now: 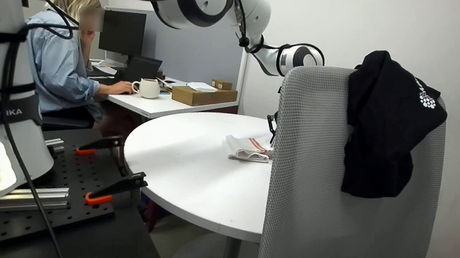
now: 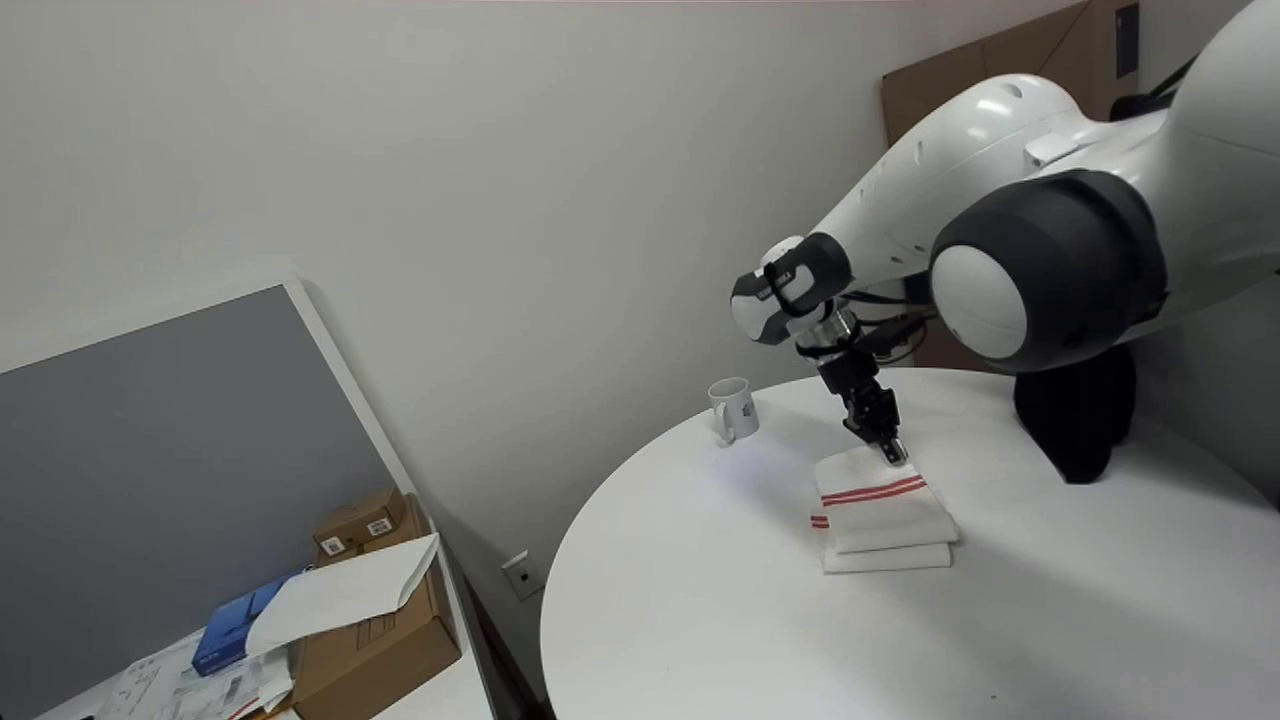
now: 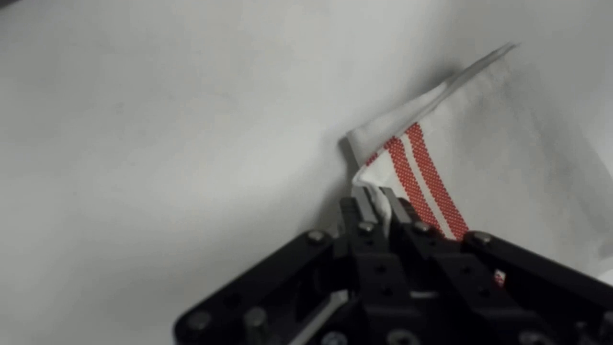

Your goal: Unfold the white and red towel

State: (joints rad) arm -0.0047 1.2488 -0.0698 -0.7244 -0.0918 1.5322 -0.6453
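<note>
The white and red towel (image 2: 890, 525) lies folded in layers on the round white table, with red stripes near its edge. It also shows in an exterior view (image 1: 246, 149), partly hidden by a chair, and in the wrist view (image 3: 507, 158). My gripper (image 3: 377, 195) is shut on a thin fold of the towel at its edge, beside the two red stripes. In an exterior view the gripper (image 2: 897, 458) points down at the towel's far edge. In the other view from outside it is mostly hidden behind the chair back.
The round table (image 1: 190, 172) bears a white mug (image 2: 735, 408) near its far edge. A grey mesh chair (image 1: 305, 224) with a black garment (image 1: 385, 133) stands at the table. A desk with cardboard boxes (image 2: 385, 650) and a seated person (image 1: 62, 58) are nearby.
</note>
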